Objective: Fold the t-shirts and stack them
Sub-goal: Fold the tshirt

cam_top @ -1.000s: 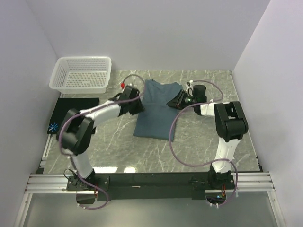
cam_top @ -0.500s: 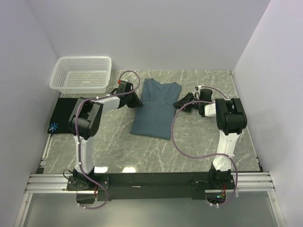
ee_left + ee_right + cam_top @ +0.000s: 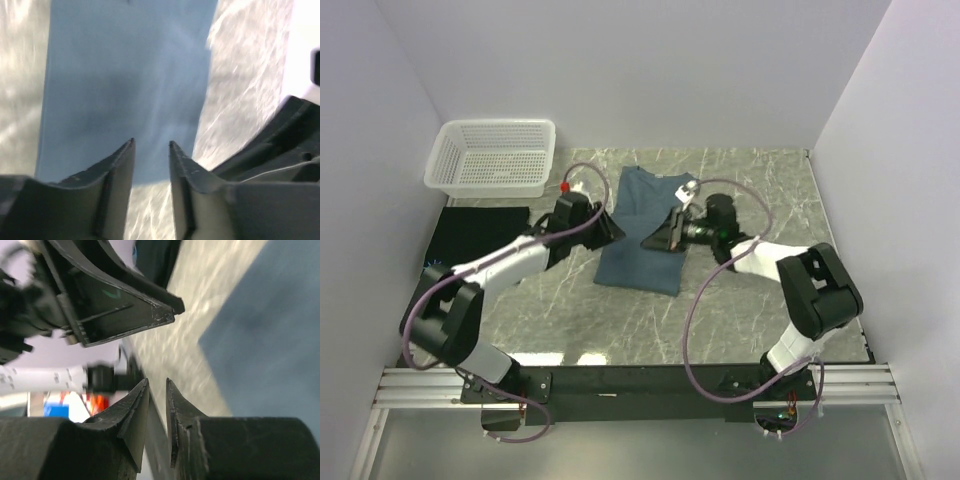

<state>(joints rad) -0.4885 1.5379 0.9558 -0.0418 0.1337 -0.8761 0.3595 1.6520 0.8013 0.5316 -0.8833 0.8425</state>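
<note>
Because the slate-blue t-shirt (image 3: 638, 265), a long folded strip lying mid-table, is light, limp cloth, pinch its near corners. The left tool (image 3: 151, 145) and right tool (image 3: 157, 382) hover slightly parted and empty. The black t-shirt (image 3: 470, 228) lies left.

No lettering, brand, number or label can be read in any view, and both wrist views are blurred. The one mark is a faint light-blue speck at the near corner of the black t-shirt (image 3: 480, 228), possibly a print, not words.
</note>
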